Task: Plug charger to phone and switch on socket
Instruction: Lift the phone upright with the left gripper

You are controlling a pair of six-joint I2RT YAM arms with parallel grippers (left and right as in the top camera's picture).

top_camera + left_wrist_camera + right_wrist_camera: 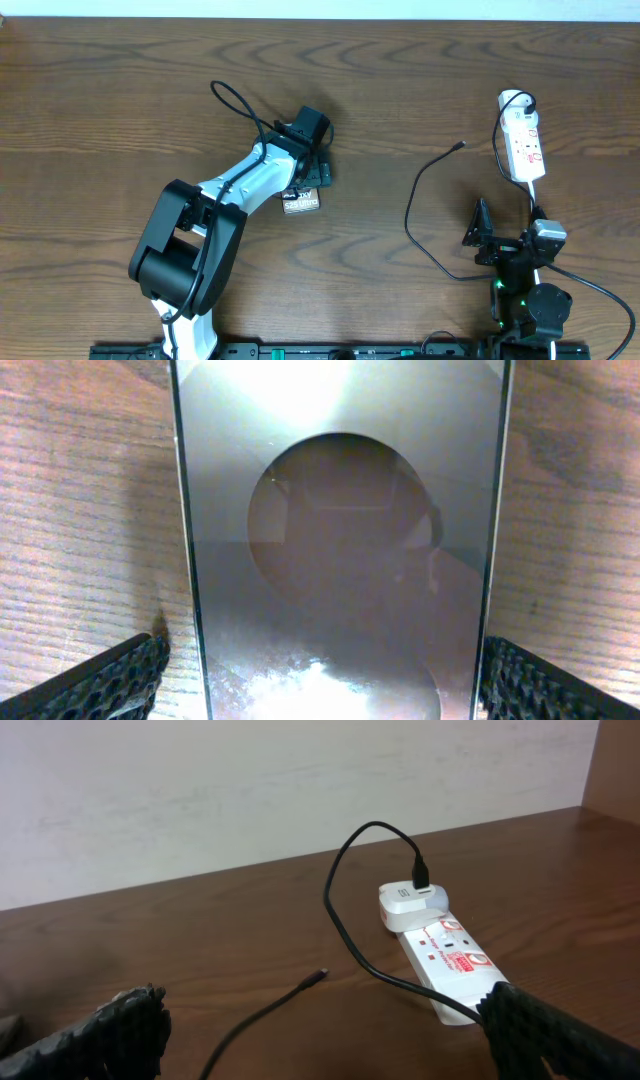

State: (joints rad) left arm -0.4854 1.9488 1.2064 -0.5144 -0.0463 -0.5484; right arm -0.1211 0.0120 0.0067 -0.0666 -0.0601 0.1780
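Straddling the phone (pixel 340 540), the left gripper (pixel 325 680) has its fingers (pixel 100 682) apart, one at each lower corner of the left wrist view, and the grey-brown slab fills the middle of the frame between them. A sliver of wood shows between the left-hand fingertip and the phone's edge. The right-hand fingertip sits right at the other edge, and whether it touches cannot be told. The phone lies flat on the table (pixel 100 100), with a dark oval patch on its glossy face. From overhead the left gripper (pixel 315 168) is near the middle of the frame, pointing down, and the phone (pixel 302 203) peeks out just below it, showing its white lettering. The right gripper (pixel 505 235) sits at the lower right of the overhead frame, well apart from the phone, its fingers (pixel 110 1035) spread wide and holding nothing. Beyond it the charger (pixel 409 215) loops across the wood. Its connector tip (pixel 322 974) lies loose on the table at the middle of the right wrist view. Its other end enters the white plug (pixel 405 905), which is seated at the far end of the socket (pixel 455 965). The socket (pixel 524 148) lies at the upper right of the overhead frame, and its thick white cord (pixel 534 198) runs down toward the right gripper.
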